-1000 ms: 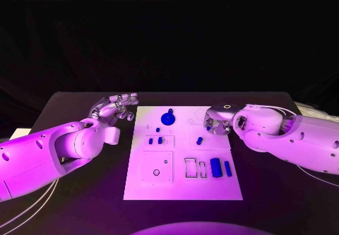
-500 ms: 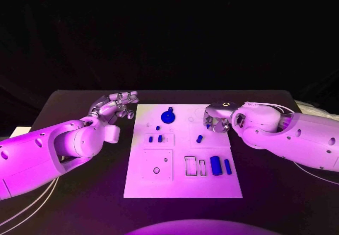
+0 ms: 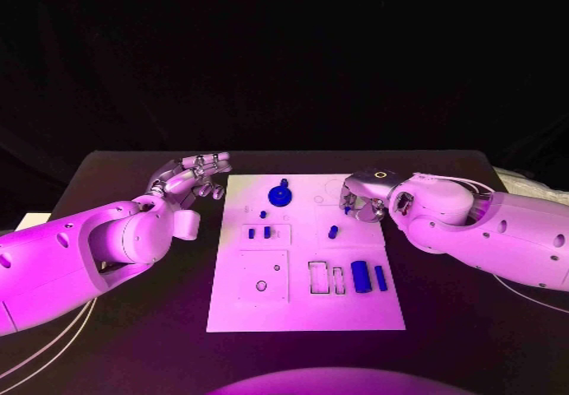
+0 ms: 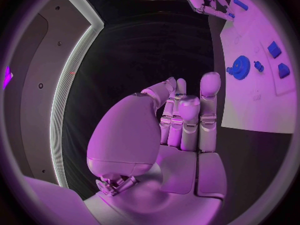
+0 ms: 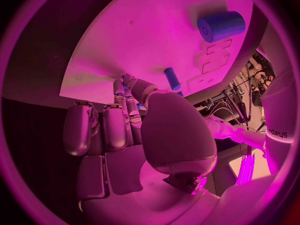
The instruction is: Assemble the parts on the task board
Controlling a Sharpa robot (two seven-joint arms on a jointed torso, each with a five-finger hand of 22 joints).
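Task board (image 3: 303, 304), white plate, sits mid-table between both hands; blue gear (image 3: 279, 195) near its far edge. Left hand (image 3: 190, 183) just off board's left edge, fingers apart, empty. Right hand (image 3: 359, 206) over far-right corner; most likely grips a small blue part

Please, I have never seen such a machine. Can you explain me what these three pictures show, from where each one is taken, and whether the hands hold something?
This is a robot with two white arms, each ending in a silver hand with many fingers. The head view looks down from the robot's head at a black table. In the middle lies a white task board with small blue parts: a round gear-like piece, a thick cylinder and a thinner peg beside it.

The two round pictures come from cameras at the wrists, behind each hand.

The left hand hovers beside the board, fingers apart, holding nothing. The right hand reaches down onto the board's far right part; it most likely grips a small blue part.
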